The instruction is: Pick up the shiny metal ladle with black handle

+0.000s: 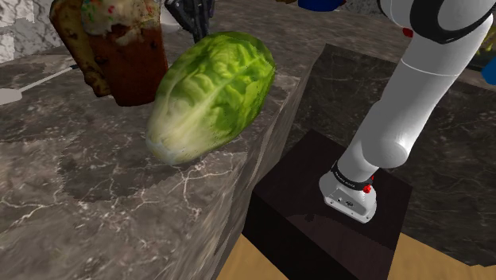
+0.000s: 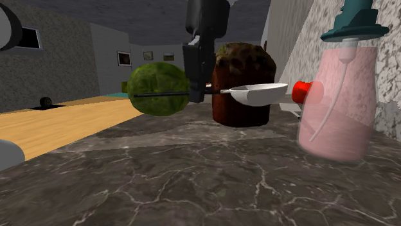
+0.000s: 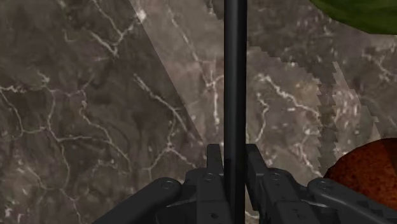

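The ladle has a pale, shiny bowl (image 2: pixel 260 93) and a long thin black handle (image 2: pixel 160 95). My gripper (image 2: pixel 196 90) is shut on the handle near its bowl end and holds the ladle level, a little above the dark marble counter (image 2: pixel 193 173). In the wrist view both black fingers (image 3: pixel 213 162) clasp the handle (image 3: pixel 234 83), which runs straight out from the gripper (image 3: pixel 233 153). In the shoulder view the bowl (image 1: pixel 9 95) pokes out at the far left, and the gripper (image 1: pixel 191 17) is partly hidden behind the lettuce.
A green lettuce head (image 1: pixel 211 95) and a brown iced cake (image 1: pixel 119 48) stand close to the ladle. A pink pump bottle (image 2: pixel 337 96) with a dark teal top stands beside the bowl. The counter edge drops to my dark stand (image 1: pixel 318 215).
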